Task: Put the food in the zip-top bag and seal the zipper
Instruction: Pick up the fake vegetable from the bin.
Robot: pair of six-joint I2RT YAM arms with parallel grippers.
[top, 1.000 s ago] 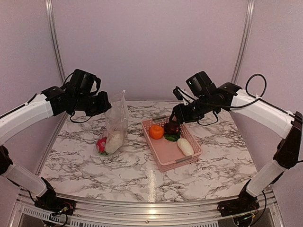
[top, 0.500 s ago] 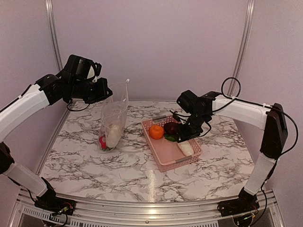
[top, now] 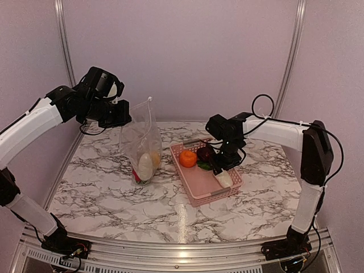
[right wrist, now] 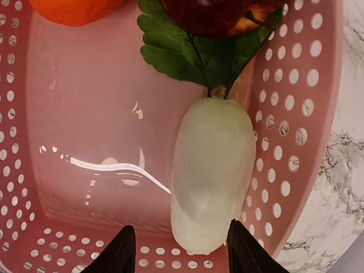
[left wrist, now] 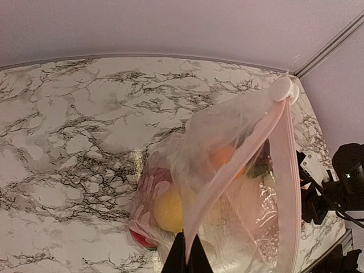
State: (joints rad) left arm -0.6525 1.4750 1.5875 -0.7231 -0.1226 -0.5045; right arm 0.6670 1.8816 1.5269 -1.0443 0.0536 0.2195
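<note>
My left gripper is shut on the mouth edge of the clear zip-top bag and holds it up, its bottom resting on the table. The zipper is a pinkish strip running to a white slider. In the bag lie a yellow ball, a red piece and a pale piece. My right gripper is open low in the pink basket, its fingers over a pale whitish-green vegetable with green leaves.
An orange ball and a dark purple one sit at the basket's far end. The basket stands right of centre on the marble table. Walls close in the back and sides.
The left arm has raised the bag a little into a more upright hang. The right gripper has come down from above the dark ball to the pale vegetable.
</note>
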